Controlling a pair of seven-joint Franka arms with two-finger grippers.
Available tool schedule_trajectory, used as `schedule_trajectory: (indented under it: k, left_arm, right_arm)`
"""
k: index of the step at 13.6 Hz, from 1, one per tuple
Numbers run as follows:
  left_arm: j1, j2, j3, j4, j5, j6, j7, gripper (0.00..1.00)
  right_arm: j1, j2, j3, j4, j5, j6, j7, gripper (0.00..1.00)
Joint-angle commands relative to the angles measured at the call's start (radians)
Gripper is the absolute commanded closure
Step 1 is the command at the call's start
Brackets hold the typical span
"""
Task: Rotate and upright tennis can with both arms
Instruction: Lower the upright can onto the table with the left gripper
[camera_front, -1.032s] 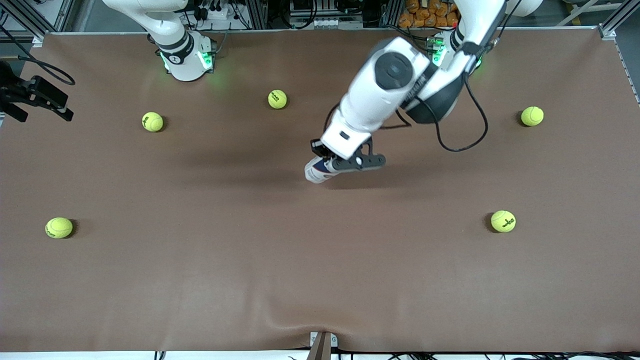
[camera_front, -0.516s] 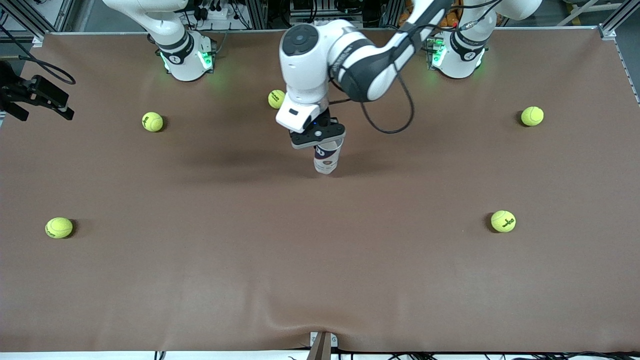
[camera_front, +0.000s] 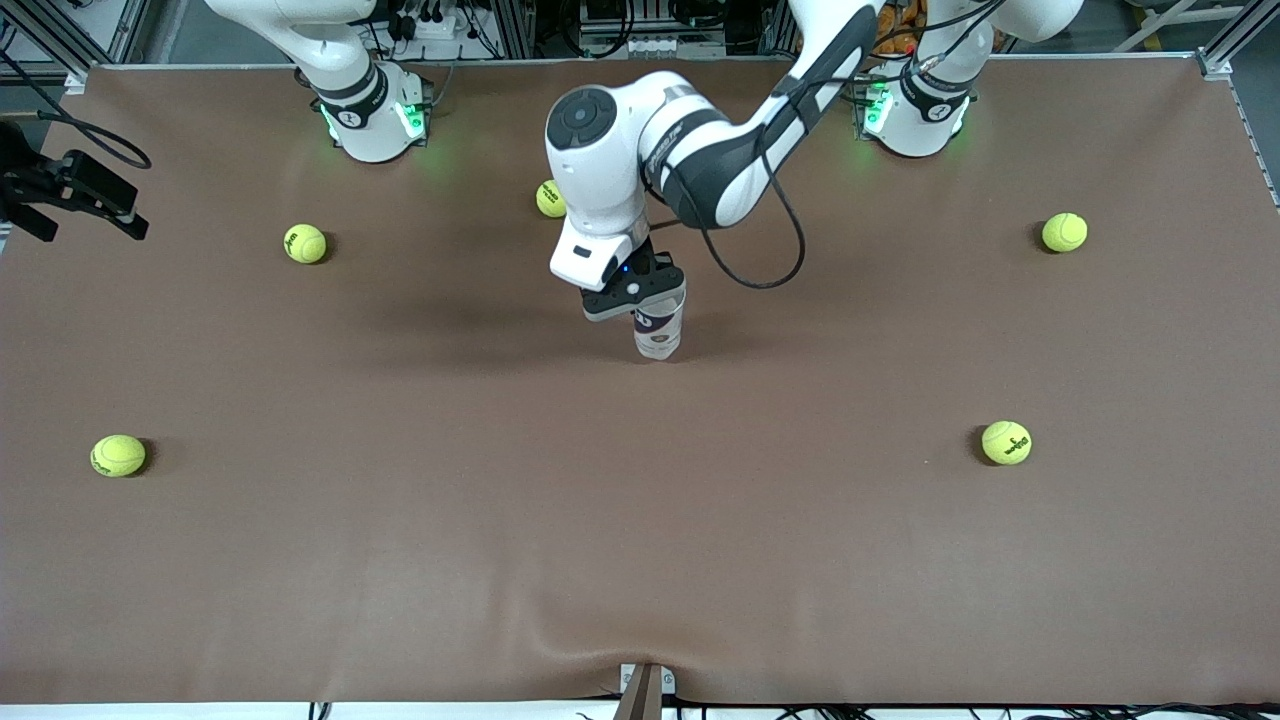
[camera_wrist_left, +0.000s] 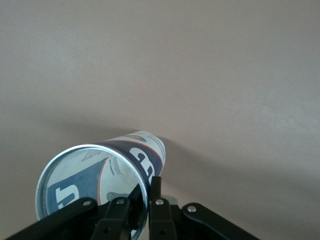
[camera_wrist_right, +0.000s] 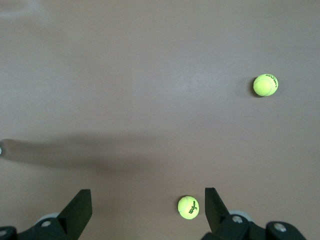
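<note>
While the left gripper (camera_front: 640, 292) stays pinched on the rim of the tennis can (camera_front: 659, 325), the step in hand reads as the setting-down part of uprighting: the can stands roughly vertical near the middle of the surface (camera_front: 640, 520), open silver rim up, base at or just above the brown mat. In the left wrist view the can (camera_wrist_left: 100, 182) shows its open mouth and navy-and-white label, with one finger (camera_wrist_left: 156, 192) inside the rim and the other outside on the wall. So it is a wall pinch, not a wrap around the body.

The right gripper (camera_wrist_right: 147, 215) waits up high at the right arm's end of the surface with its fingers spread wide and nothing between them. Its wrist view shows only mat and two tennis balls (camera_wrist_right: 188, 207).

Judgement on the next move: confirm the base is seated flat, then let go straight and lift clear without dragging the rim. A slim tall can held by one wall could tip on release. The right arm may be needed to steady it.

Hard to make out:
- Base contact with the mat cannot be confirmed, and the can's shadow does not settle it.
- The left arm's wrist covers the can's top in the front view.
- In the front view the right gripper sits at the frame edge, partly cut off.
- One ball (camera_front: 549, 198) is partly hidden by the left arm.
</note>
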Motion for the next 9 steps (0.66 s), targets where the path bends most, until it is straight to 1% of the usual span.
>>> schedule_trajectory:
  k: [1, 9]
  left_arm:
    - [-0.009, 0.016, 0.007, 0.040, 0.018, -0.022, -0.020, 1.00]
    - [-0.014, 0.038, 0.006, 0.038, 0.020, -0.016, -0.022, 1.00]
  right_arm:
    - [-0.008, 0.010, 0.005, 0.022, 0.005, -0.020, 0.013, 0.00]
    - [-0.007, 0.010, 0.005, 0.024, 0.005, -0.020, 0.013, 0.00]
